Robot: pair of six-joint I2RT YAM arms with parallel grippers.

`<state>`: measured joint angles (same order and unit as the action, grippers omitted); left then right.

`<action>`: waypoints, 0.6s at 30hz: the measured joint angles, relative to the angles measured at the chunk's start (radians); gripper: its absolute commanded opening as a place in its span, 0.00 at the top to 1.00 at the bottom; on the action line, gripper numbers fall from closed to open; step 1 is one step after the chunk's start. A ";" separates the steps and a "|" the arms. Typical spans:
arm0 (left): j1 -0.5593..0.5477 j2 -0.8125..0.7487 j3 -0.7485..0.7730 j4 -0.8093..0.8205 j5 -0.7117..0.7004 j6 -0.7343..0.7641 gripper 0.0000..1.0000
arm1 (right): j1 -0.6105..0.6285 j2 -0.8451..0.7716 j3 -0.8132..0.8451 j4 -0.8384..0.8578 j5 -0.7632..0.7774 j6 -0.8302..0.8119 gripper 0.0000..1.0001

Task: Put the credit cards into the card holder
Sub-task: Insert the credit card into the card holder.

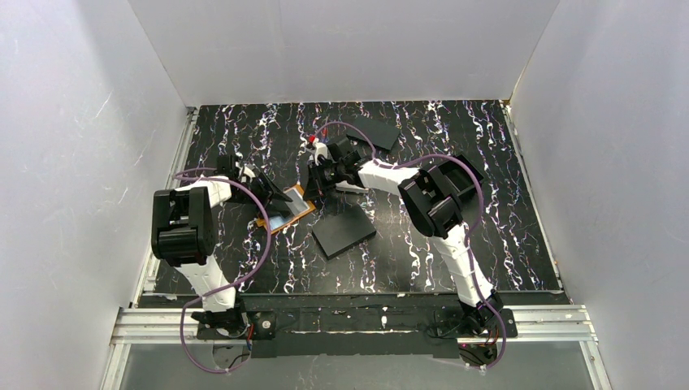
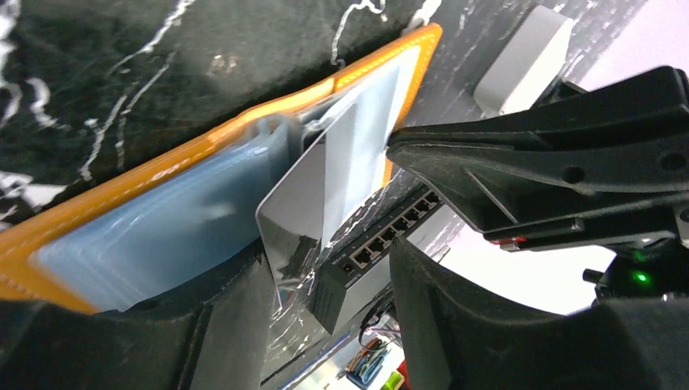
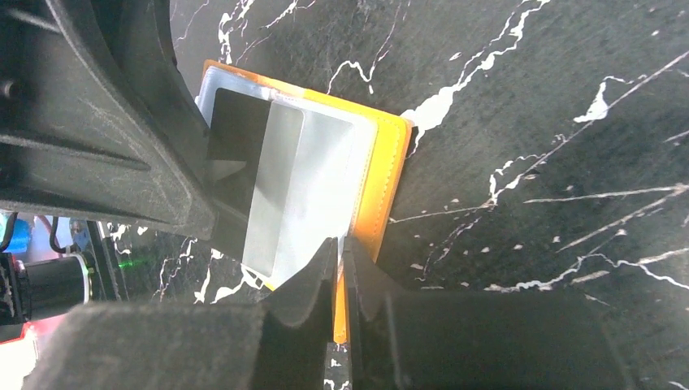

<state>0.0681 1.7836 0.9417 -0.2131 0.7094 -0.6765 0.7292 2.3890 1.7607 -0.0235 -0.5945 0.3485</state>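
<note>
From above, the card holder lies open on the black marbled table, left of centre, with the left gripper over its middle and the right gripper at its right end. A flat black rectangle lies just beside the holder on the near right, and another sits well apart near the back. In the left wrist view the holder's pale blue inside faces the camera. A silvery credit card stands tilted, its upper part tucked in a pocket, its lower edge between the left jaws. These stand well apart and are not clamped on it. In the right wrist view the right fingers are nearly closed, pinching the holder's orange edge, and the card lies across the inside.
</note>
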 measured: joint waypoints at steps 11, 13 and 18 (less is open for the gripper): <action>-0.092 0.031 0.119 -0.172 -0.173 0.004 0.62 | 0.006 0.000 -0.003 0.003 -0.003 0.016 0.87; -0.139 0.040 0.161 -0.218 -0.238 0.008 0.60 | 0.006 0.000 -0.003 0.003 -0.002 0.019 0.87; -0.205 0.043 0.247 -0.316 -0.370 0.031 0.54 | 0.005 0.000 -0.003 0.003 0.001 0.028 0.88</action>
<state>-0.1368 1.8263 1.1885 -0.5293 0.3397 -0.6456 0.7345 2.3890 1.7576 -0.0200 -0.5938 0.3763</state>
